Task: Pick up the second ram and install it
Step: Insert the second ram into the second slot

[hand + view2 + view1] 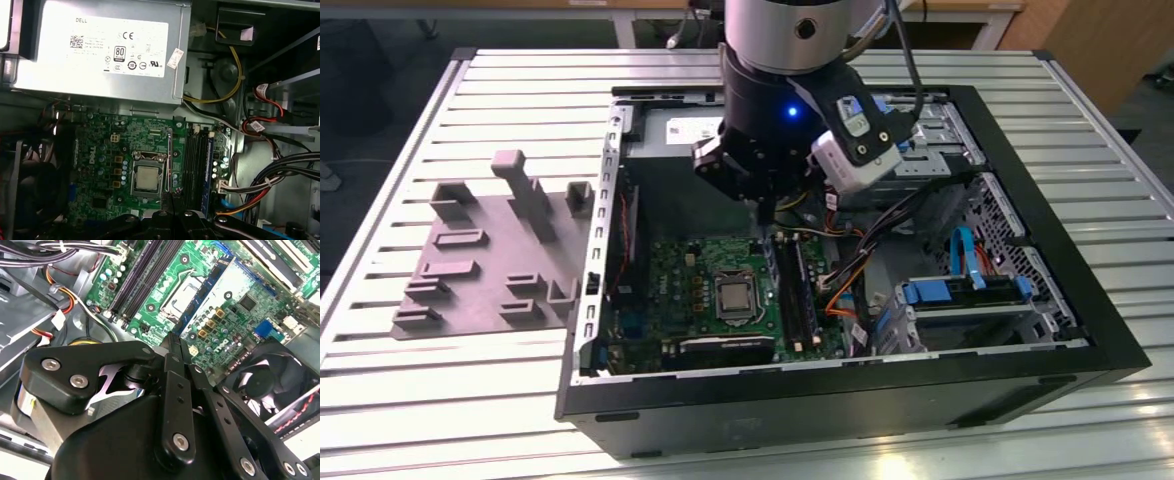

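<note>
Gripper [176, 339] fingers pinched almost together, clamped on the ram [210, 287], a thin blue stick seen edge-on, running out from the fingertips. In the exterior view the arm is upper centre, tip down inside the open case [854, 405], hanging over the far edge of the motherboard [680, 275]. Ram is held above the board, parallel to the black slots [790, 290], not seated in one. In the first wrist view it lines up between the CPU socket [736, 300] and the slots. Orange and yellow cables [847, 275] are at the exterior view's right of the slots, blue drive brackets [947, 292] further right. Power supply [110, 50] is past the board, fan [265, 385] at the board's edge. Case lies on a slatted metal table [454, 400]. Grey fixture [467, 270] at the exterior view's left. Wooden furniture [1101, 45] behind.
</note>
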